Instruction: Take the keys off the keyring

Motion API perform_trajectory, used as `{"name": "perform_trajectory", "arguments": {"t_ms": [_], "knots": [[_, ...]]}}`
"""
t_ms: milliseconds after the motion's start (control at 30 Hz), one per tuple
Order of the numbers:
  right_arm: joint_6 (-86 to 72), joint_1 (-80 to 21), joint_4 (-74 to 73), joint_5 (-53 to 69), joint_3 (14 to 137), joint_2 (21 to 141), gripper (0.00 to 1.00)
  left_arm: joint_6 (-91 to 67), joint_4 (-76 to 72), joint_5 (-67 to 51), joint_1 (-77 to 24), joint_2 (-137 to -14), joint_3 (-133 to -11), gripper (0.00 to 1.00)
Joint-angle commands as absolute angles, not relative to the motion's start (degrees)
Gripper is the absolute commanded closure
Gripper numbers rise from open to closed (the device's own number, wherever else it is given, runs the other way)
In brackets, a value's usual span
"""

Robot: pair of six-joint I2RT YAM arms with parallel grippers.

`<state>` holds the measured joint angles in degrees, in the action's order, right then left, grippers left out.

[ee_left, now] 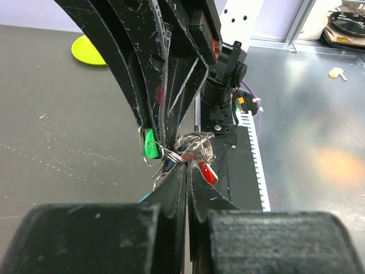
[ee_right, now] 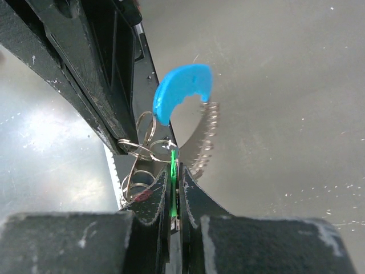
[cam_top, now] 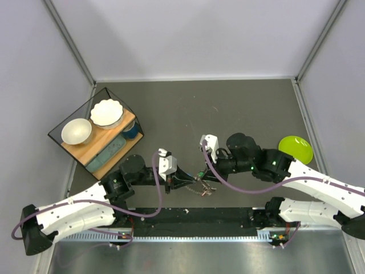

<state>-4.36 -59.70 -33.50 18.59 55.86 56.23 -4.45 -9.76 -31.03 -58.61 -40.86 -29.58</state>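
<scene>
The separating step is judged to be in hand. The bunch of keys (cam_top: 204, 185) is held up off the dark counter (cam_top: 228, 108), near its front edge, between the 2 grippers. The left gripper (ee_left: 186, 171) is pressed together on the keyring (ee_left: 194, 141). The right gripper (ee_right: 175, 171) is pinched onto the green-headed key (ee_left: 149, 144), which is seen edge-on between its pads. Green, blue and red heads are all gathered at the wire loops, so most of the task is judged to be left. For the next move, the green-headed key would need to be worked round the coil until its hole slips off the wire end, with the keyring held steady. A straight pull would likely only strain the wire.

The counter is matt, dark grey and finely scratched. The lime-green plate (cam_top: 295, 149) at the right is round and glossy. The gripper fingers are black and hard, scuffed white along their edges. The blue key head (ee_right: 182, 91) is smooth, rounded plastic, and its blade is silver and saw-toothed. A red head (ee_left: 209, 173) is smaller. The keyring is thin, bright coiled wire, with several loops overlapping.
</scene>
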Motion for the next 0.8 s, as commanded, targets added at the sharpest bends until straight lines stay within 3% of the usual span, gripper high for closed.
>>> {"name": "perform_trajectory", "arguments": {"t_ms": [0, 767], "knots": [[-5.0, -58.7, -33.1, 20.5, 56.8, 56.8, 1.0, -3.5, -15.6, -30.5, -59.2, -38.5, -30.0, 1.0], [-4.4, -58.7, -33.2, 24.0, 55.0, 56.9, 1.0, -5.8, -18.1, -19.4, -59.2, -35.5, -27.6, 1.0]]}}
